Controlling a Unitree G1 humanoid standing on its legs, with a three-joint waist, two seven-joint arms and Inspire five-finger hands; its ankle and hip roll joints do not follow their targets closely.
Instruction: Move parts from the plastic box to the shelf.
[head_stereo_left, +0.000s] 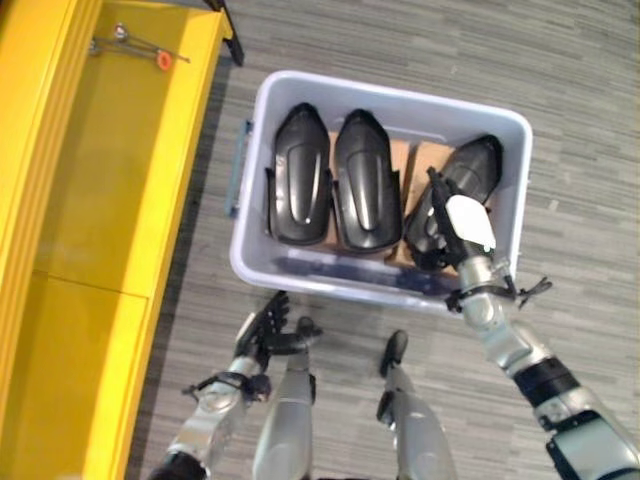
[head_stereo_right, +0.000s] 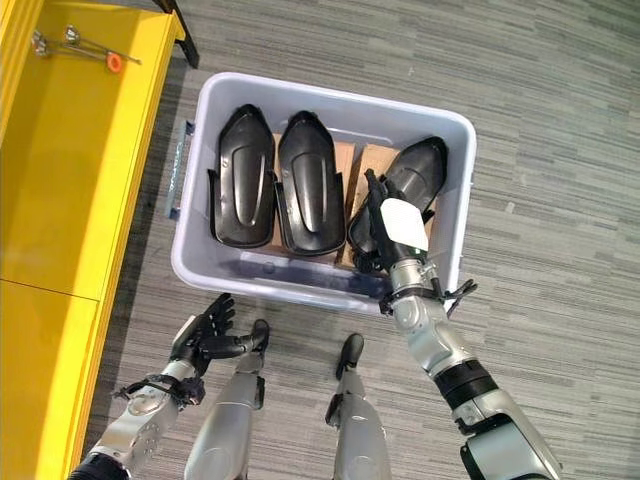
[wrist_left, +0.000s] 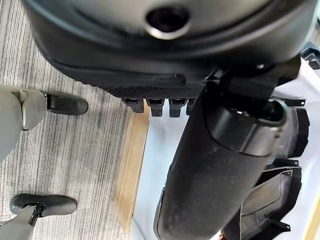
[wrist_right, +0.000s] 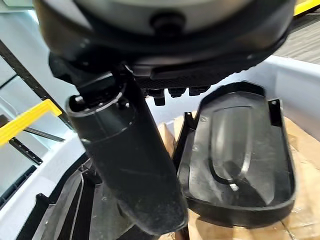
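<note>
A pale plastic box stands on the floor with three black moulded parts lying side by side on cardboard: a left part, a middle part and a right part. My right hand, its back white-covered, reaches into the box over the near end of the right part, fingers and thumb straight, nothing pinched. My left hand hovers open outside the box, just off its near left corner. The yellow shelf runs along the left.
On the shelf's far end lies a small metal piece with an orange tip. A dark shelf leg stands beyond the box's far left corner. Grey striped carpet surrounds the box.
</note>
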